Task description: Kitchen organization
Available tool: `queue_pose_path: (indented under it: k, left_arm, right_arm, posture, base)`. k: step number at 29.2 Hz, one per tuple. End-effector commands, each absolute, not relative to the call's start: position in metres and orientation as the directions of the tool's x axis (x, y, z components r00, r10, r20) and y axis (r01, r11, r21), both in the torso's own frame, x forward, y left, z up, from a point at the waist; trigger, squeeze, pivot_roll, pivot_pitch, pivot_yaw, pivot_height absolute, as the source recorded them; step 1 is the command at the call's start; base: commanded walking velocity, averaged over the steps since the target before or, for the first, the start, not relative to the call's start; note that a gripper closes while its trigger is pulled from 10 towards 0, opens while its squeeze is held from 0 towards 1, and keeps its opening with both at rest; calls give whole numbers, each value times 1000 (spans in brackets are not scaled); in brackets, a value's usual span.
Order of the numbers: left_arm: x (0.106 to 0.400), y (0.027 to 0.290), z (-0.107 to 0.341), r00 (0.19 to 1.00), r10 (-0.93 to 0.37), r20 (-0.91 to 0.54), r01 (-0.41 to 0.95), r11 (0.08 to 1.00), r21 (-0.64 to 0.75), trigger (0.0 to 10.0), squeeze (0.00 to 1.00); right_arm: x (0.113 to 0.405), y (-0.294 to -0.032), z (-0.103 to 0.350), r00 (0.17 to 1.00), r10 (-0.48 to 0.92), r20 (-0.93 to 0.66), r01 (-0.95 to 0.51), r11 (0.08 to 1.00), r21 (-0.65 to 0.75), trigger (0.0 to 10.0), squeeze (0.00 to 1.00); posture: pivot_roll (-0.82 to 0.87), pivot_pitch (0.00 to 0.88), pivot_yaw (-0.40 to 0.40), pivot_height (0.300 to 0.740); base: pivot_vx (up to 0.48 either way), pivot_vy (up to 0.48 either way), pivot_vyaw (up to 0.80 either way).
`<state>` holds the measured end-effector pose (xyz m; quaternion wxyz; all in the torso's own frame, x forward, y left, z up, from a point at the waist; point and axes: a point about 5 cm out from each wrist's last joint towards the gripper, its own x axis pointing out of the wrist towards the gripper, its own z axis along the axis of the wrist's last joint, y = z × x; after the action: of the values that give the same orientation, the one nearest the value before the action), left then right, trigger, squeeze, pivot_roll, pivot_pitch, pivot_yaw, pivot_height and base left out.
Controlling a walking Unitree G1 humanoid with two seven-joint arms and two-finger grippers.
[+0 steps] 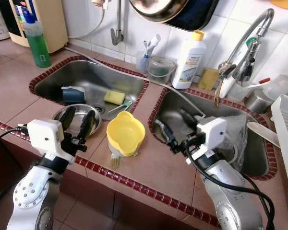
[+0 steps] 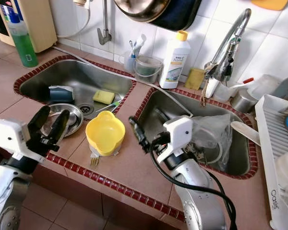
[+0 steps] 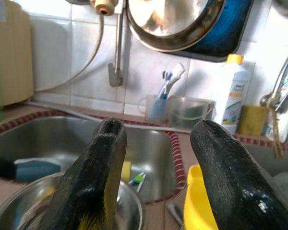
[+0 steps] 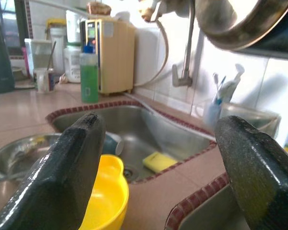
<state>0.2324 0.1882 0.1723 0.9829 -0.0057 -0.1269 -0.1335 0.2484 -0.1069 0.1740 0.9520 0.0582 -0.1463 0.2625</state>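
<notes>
Left end effector (image 1: 77, 125): fingers spread wide, empty, hovering over the steel bowl (image 1: 79, 118).
Right end effector (image 1: 175, 132): wide open, empty, above the right sink (image 1: 259, 158) rim.
Yellow bowl (image 1: 125, 133): on the worktop (image 1: 153, 167) between both sinks, at the left end effector's 3 o'clock.
Advice: approach its rim squarely; a fork (image 1: 114, 159) lies beneath it.

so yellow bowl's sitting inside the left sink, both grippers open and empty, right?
Not quite: the yellow bowl sits on the counter strip between the two sinks, as the left eye view shows. The left gripper and right gripper are both open and empty.
</notes>
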Motion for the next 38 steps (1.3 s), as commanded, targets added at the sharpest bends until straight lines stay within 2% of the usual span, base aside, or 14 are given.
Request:
queue_pose_path:
  k: [1, 13, 17, 21, 28, 33, 38]
  left_arm:
    - [230, 183, 175, 920, -291, 262, 289, 956, 48, 10000, 0]
    - [224, 175, 166, 916, -342, 211, 332, 940, 81, 10000, 0]
    - [222, 179, 161, 930, -318, 183, 307, 948, 85, 10000, 0]
    - [224, 177, 162, 934, -300, 192, 289, 954, 83, 10000, 0]
    - [219, 174, 157, 950, -261, 169, 247, 964, 100, 10000, 0]
    - [211, 178, 150, 960, -249, 127, 234, 965, 121, 10000, 0]
    - [207, 178, 150, 954, -274, 123, 255, 956, 148, 10000, 0]
  right_arm:
    - [241, -105, 173, 802, 514, 305, -542, 840, 11, 10000, 0]
    - [224, -103, 156, 719, 668, 192, -682, 731, 10, 10000, 0]
    - [221, -106, 151, 653, 749, 114, -753, 658, -11, 10000, 0]
    - [223, -109, 150, 639, 765, 77, -767, 641, -3, 10000, 0]
    - [222, -99, 156, 584, 810, 61, -811, 586, -12, 10000, 0]
    - [216, -92, 159, 547, 834, 67, -836, 548, 5, 10000, 0]
    - [216, -94, 160, 555, 829, 65, -831, 556, -1, 10000, 0]
  posture:
    - [113, 40, -124, 740]
    - [136, 43, -147, 740]
    - [153, 51, -163, 740]
    - [174, 69, -188, 740]
    - [194, 102, -231, 740]
    - [196, 112, -233, 740]
    - [178, 116, -219, 740]
  base:
    - [0, 0, 0]
    - [0, 0, 0]
    - [0, 0, 0]
    - [0, 0, 0]
    - [0, 0, 0]
    - [0, 0, 0]
    - [0, 0, 0]
